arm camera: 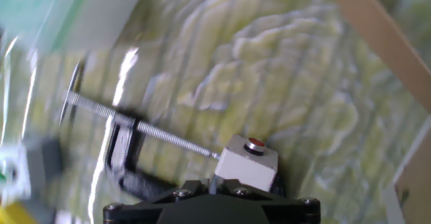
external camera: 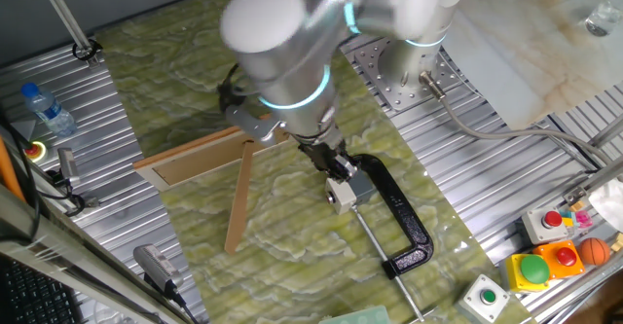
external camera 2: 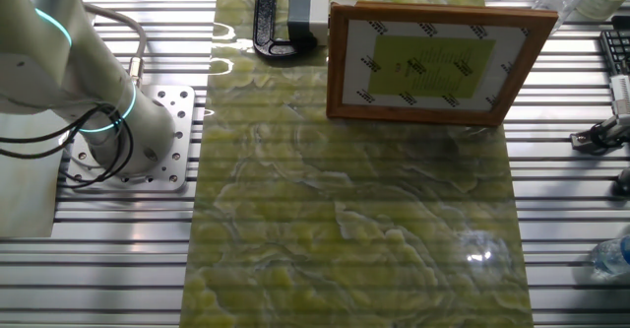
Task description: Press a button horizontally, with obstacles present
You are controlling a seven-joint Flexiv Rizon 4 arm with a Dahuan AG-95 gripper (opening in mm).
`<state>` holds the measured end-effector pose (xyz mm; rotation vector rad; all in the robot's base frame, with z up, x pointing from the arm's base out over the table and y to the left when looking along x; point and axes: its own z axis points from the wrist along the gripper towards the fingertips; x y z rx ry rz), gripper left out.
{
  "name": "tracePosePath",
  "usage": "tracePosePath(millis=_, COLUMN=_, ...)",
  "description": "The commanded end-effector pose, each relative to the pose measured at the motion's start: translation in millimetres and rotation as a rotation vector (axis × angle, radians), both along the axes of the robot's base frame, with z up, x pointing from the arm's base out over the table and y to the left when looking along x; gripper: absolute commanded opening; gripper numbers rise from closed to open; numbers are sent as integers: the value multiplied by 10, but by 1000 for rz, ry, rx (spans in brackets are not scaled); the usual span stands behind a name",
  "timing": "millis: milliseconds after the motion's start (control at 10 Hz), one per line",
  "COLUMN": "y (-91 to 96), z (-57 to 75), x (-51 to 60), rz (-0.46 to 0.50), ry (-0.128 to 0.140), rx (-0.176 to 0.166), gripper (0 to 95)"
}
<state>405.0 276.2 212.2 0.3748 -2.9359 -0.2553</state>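
Observation:
The button (external camera: 343,194) is a small white-and-grey box gripped in a black C-clamp (external camera: 397,215) on the green marbled mat. In the hand view the button (arm camera: 248,163) shows a small red cap and lies beyond my fingers. My gripper (external camera: 334,168) hangs well above the box; its fingers look shut together and empty, and they do not touch the box. The obstacle, a light-wood frame panel (external camera: 195,159) on a strut leg (external camera: 238,205), stands left of the gripper. In the other fixed view the frame (external camera 2: 433,62) stands to the right of the button (external camera 2: 307,15); the gripper is out of view there.
Several push-button boxes (external camera: 545,256) and an orange ball (external camera: 594,251) sit at the right front. A white box with a green button (external camera: 485,298) lies near the front edge. A water bottle (external camera: 44,108) stands far left. The robot base (external camera 2: 128,136) is bolted beside the mat.

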Motion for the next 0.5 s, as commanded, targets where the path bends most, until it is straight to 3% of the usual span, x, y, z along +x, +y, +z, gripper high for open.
tracePosePath(millis=100, y=26, z=46, x=9, rz=-186, ry=-73, rx=-70, gripper=0)
tracePosePath(millis=300, y=26, z=47, x=9, rz=-216, ry=-146, rx=-113, gripper=0)
tracePosePath(millis=500, y=26, z=47, x=8, rz=-226, ry=-180, rx=-145, gripper=0)
